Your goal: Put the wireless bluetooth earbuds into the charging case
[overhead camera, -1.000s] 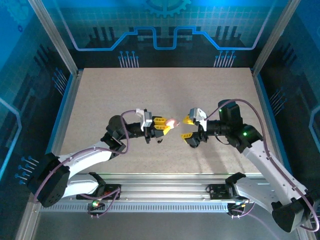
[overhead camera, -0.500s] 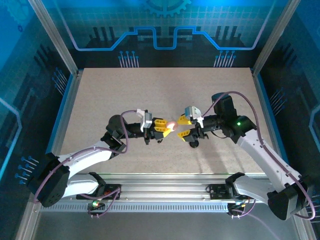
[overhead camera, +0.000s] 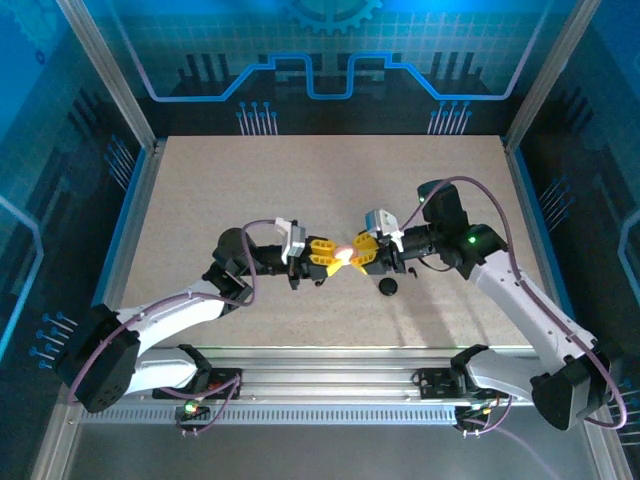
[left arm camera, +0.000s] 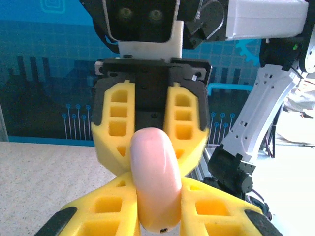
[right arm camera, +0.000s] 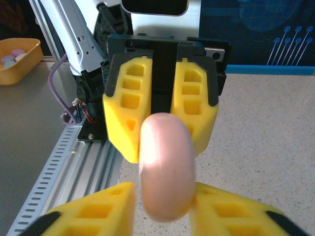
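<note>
Over table (overhead camera: 300, 180) centre, clamps pink oval pod (left arm camera: 155, 172) in left gripper (left arm camera: 157, 211), raised, probably for handover. Meets it from 3 o'clock with right gripper (right arm camera: 165, 209), fingers flanking, grip unclear. Leaves charging case (overhead camera: 387, 287) loose at pod's 5 o'clock.

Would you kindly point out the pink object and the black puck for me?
pink object (left arm camera: 155, 179): left wrist view, middle of its rounded face.
black puck (overhead camera: 387, 287): top view, its centre.

You face speckled beige worktop (overhead camera: 250, 180); blue circuit-print walls (overhead camera: 330, 50) along far, side edges; slotted aluminium rail (overhead camera: 330, 362) at near edge.
</note>
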Controlling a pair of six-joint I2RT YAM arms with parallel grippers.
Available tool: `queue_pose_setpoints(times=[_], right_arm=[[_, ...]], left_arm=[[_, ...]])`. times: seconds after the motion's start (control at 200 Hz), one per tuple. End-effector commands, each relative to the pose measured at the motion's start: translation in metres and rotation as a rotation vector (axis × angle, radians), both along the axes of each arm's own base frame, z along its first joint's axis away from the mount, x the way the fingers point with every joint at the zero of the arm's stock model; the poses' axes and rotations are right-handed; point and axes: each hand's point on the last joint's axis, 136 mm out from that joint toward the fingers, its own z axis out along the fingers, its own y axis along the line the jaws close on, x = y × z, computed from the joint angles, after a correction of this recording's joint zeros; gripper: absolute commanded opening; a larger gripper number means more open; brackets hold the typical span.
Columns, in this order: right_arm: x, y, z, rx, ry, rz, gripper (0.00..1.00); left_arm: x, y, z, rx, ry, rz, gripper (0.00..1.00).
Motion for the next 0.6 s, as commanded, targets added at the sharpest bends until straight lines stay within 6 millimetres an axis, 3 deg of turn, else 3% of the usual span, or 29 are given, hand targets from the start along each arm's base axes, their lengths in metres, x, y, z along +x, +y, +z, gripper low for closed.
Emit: queue_pose_setpoints(times=[0.0,0.085,0.17,0.22,0.445,0.595], right_arm=[[-0.012,0.004,0.011,0.019,-0.004,0.060,0.16],[-0.011,0.002,0.010,-0.004,-0.018,0.047,0.15],[-0.008,-0.003,0.006,-0.055,-0.047,0.012,0.14],[-0.004,-0.006,0.001,-0.104,-0.075,-0.021,0.13],[0.001,-0.022,-0.030,-0.378,-0.224,-0.100,0.12],[0.001,-0.017,-0.040,-0.469,-0.270,-0.073,0.12]], left_arm=[[0.003,-0.003,0.010,-0.010,-0.017,0.005,0.19],[0.005,-0.002,0.007,0.004,-0.027,0.021,0.28],[0.006,-0.001,0.004,0.037,-0.040,0.042,0.46],[0.006,0.001,-0.002,0.080,-0.050,0.059,0.62],[0.001,0.012,-0.033,0.316,-0.112,0.088,0.64],[-0.001,0.016,-0.047,0.405,-0.122,0.078,0.64]])
